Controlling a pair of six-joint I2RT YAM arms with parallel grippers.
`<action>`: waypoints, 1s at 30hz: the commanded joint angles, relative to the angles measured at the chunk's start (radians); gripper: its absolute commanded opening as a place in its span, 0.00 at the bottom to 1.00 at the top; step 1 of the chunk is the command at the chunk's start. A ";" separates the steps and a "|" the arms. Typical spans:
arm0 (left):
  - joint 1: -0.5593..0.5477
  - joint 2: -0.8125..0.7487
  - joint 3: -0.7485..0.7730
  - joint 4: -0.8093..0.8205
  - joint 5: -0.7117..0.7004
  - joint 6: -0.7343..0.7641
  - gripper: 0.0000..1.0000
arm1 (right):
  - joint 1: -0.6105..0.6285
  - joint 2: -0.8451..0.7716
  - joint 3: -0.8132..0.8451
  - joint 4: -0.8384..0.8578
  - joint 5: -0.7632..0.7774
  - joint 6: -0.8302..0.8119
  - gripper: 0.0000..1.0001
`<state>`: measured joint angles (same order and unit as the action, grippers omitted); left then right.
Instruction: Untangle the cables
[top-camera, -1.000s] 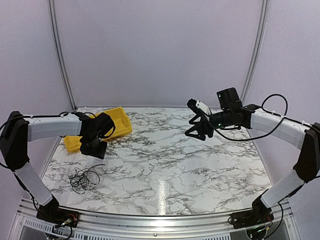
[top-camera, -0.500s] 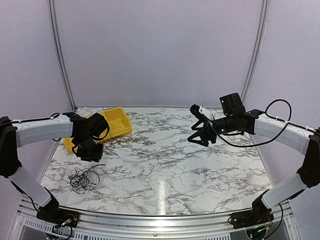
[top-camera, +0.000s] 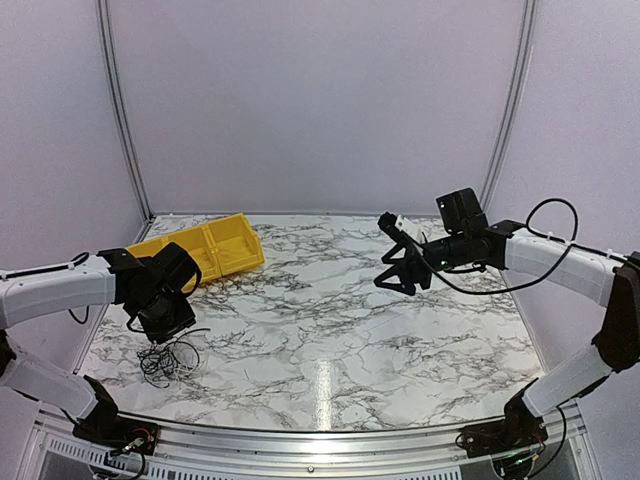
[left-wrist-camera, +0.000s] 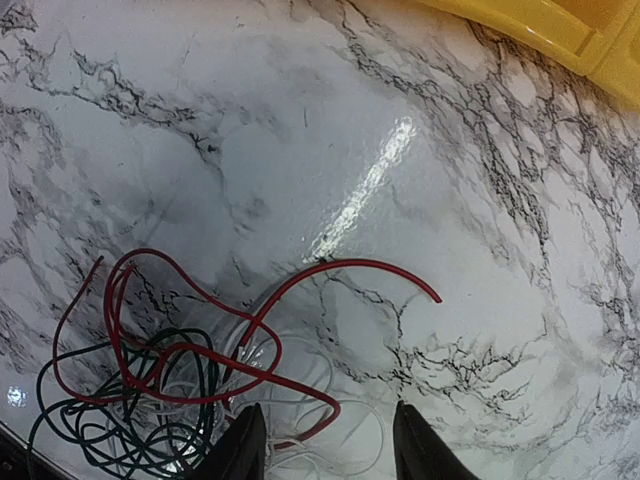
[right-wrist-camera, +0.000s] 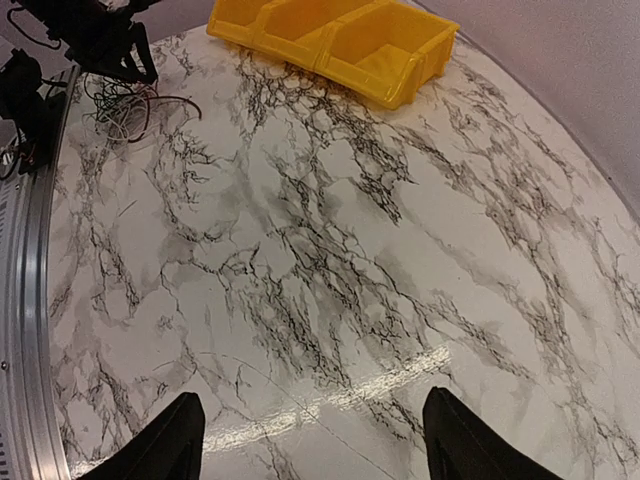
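The cables (top-camera: 170, 358) lie in a small tangle on the marble table at the near left. In the left wrist view they are a red wire (left-wrist-camera: 200, 350), a dark green wire (left-wrist-camera: 90, 420) and pale white wire (left-wrist-camera: 330, 400), looped over each other. My left gripper (top-camera: 165, 325) hangs just above the tangle's far edge, open and empty (left-wrist-camera: 325, 445), its jaws astride the white loops and a red bend. My right gripper (top-camera: 395, 265) is open and empty (right-wrist-camera: 315, 430), held high over the table's far right. The tangle also shows far off in the right wrist view (right-wrist-camera: 120, 100).
A yellow divided bin (top-camera: 205, 250) sits at the far left of the table, just beyond the left arm; it shows in the left wrist view (left-wrist-camera: 560, 30) and in the right wrist view (right-wrist-camera: 340, 40). A metal rail (top-camera: 320, 440) runs along the near edge.
My left arm has swung from the yellow bin toward the near left, and its gripper is now over the tangle. The right gripper has shifted only slightly.
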<state>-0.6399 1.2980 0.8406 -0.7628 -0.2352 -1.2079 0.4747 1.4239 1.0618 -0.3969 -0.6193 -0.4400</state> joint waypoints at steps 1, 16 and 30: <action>0.012 0.000 -0.042 0.082 0.026 -0.111 0.47 | 0.007 0.020 0.031 0.016 -0.005 0.015 0.75; 0.054 0.019 -0.210 0.327 0.053 -0.175 0.36 | 0.008 0.040 0.039 0.007 -0.010 0.024 0.75; 0.048 0.014 -0.109 0.355 0.105 0.071 0.04 | 0.011 0.035 0.052 -0.011 -0.009 -0.001 0.75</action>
<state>-0.5907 1.3567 0.6876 -0.4217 -0.1822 -1.2751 0.4747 1.4654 1.0634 -0.3985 -0.6189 -0.4232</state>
